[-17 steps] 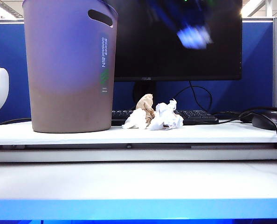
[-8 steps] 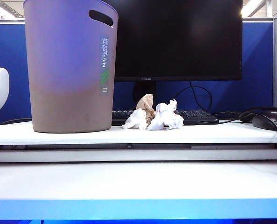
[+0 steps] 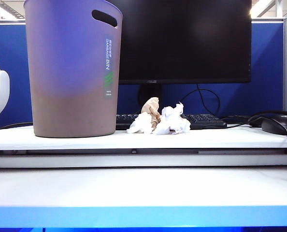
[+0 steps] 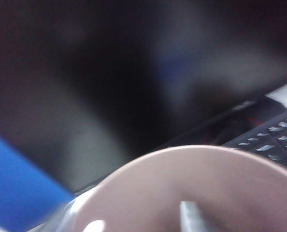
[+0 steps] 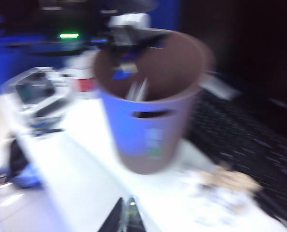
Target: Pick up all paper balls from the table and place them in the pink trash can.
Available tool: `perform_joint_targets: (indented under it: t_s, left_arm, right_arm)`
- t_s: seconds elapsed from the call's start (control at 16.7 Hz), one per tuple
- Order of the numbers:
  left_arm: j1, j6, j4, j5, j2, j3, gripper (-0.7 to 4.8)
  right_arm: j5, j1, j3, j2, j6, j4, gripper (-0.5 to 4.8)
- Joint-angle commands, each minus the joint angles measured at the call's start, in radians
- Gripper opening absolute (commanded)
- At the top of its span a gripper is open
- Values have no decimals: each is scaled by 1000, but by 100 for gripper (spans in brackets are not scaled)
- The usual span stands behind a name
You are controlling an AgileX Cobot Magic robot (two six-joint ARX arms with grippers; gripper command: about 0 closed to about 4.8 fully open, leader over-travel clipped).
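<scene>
Found right gripper (image 5: 127, 217) pinched shut above the counter (image 3: 143, 186), pink trash can (image 3: 71, 72) ahead of it, paper balls (image 3: 158, 121) beside the can, left gripper (image 5: 126, 31) over the can's top, too blurry to tell its grip.

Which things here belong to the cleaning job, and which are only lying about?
Job: paper balls, pink trash can, table, right gripper shut above them; left gripper over the can, unseen.
Lying about: monitor, keyboard, mouse.
</scene>
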Motion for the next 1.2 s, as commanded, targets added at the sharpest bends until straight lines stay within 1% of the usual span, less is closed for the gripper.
perform_joint_targets:
  t_s: [0.06, 0.12, 0.18, 0.24, 0.3, 0.42, 0.48, 0.6, 0.66, 0.72, 0.78, 0.9, 0.96, 1.02, 1.08, 1.14, 1.2]
  left_arm:
    - [3, -39, 9, 51, -14, 20, 375]
    - [3, -62, 6, 52, -29, 24, 375]
    - [3, -67, 6, 56, -72, 24, 375]
    - [3, -66, 6, 56, -97, 24, 375]
    - [3, -68, 6, 85, -151, 24, 375]
    - [4, -75, -5, 99, -220, 24, 374]
    - [3, -92, -39, 135, -282, 24, 374]
    - [3, -167, -100, 249, -334, 24, 373]
    - [3, -223, -191, 377, -367, 24, 373]
    - [3, -245, -277, 460, -383, 24, 373]
    - [3, -247, -344, 515, -385, 24, 373]
    - [3, -250, -487, 580, -382, 23, 372]
    - [3, -250, -520, 595, -380, 23, 372]
    - [3, -259, -539, 631, -381, 23, 372]
    - [3, -272, -564, 719, -382, 24, 372]
    - [3, -272, -575, 753, -382, 23, 372]
    - [3, -272, -587, 767, -383, 24, 372]
  right_arm:
    - [194, -30, -8, 88, -43, -31, 104]
    - [191, -48, -27, 136, -46, -20, 332]
    - [193, -76, -53, 249, -63, 23, 479]
    - [195, -100, -55, 313, -63, 50, 479]
    - [198, -122, -55, 423, -61, 100, 479]
    - [247, -141, -55, 529, -52, 147, 479]
    - [253, -149, -55, 611, -51, 179, 479]
    - [269, -149, -55, 667, -52, 201, 479]
    - [270, -149, -55, 710, -51, 231, 479]
    - [274, -149, -55, 732, -40, 250, 479]
    - [274, -149, -55, 744, -27, 261, 479]
    - [282, -148, -55, 764, -12, 265, 479]
    - [283, -148, -55, 776, -6, 269, 479]
    - [299, -148, -55, 784, 0, 269, 479]
    - [317, -147, -55, 795, 23, 260, 479]
    - [322, -147, -55, 800, 35, 257, 479]
    - [323, -147, -56, 806, 47, 255, 479]
